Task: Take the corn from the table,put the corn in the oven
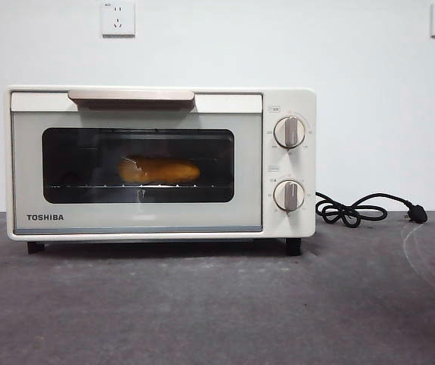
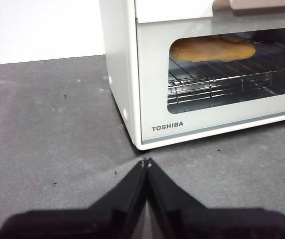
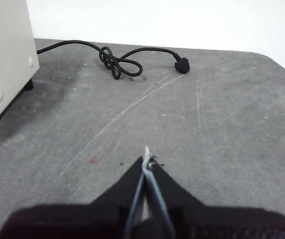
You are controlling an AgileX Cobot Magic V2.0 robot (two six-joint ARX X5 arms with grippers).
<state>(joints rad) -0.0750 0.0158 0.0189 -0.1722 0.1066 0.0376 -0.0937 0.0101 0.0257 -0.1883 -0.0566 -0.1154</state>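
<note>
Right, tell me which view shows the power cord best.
The right wrist view: the power cord lies whole from oven to plug, knot clear. The front view shows it small and low beside the oven. The left wrist view misses it.

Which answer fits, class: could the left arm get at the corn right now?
Probably not. The corn lies on the rack inside the oven behind its closed glass door, and the left gripper sits shut in front.

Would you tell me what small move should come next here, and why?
Probably none beyond keeping both arms back: the corn already lies on the rack inside the oven, its door is closed, and the left pincer and right pincer are shut, holding nothing.
</note>
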